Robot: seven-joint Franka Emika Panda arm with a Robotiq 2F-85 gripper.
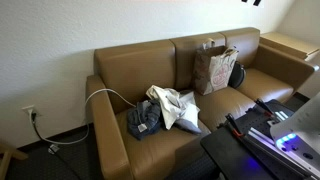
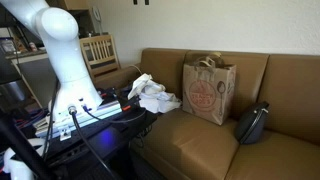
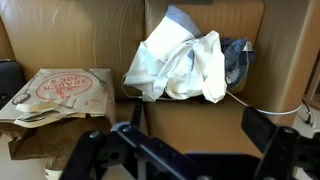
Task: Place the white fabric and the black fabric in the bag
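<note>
On the sofa (image 3: 190,125) near the bag (image 3: 65,92), the white fabric (image 3: 185,65) lay heaped, likely soft, light and floppy; you would have done best pinching its raised top fold. Your gripper (image 3: 185,155) hung fully open and empty, well clear of the bag.

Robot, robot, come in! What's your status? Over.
Gripper open, empty. White fabric on sofa, outside bag. Black fabric not made out. Denim garment beside it.
</note>
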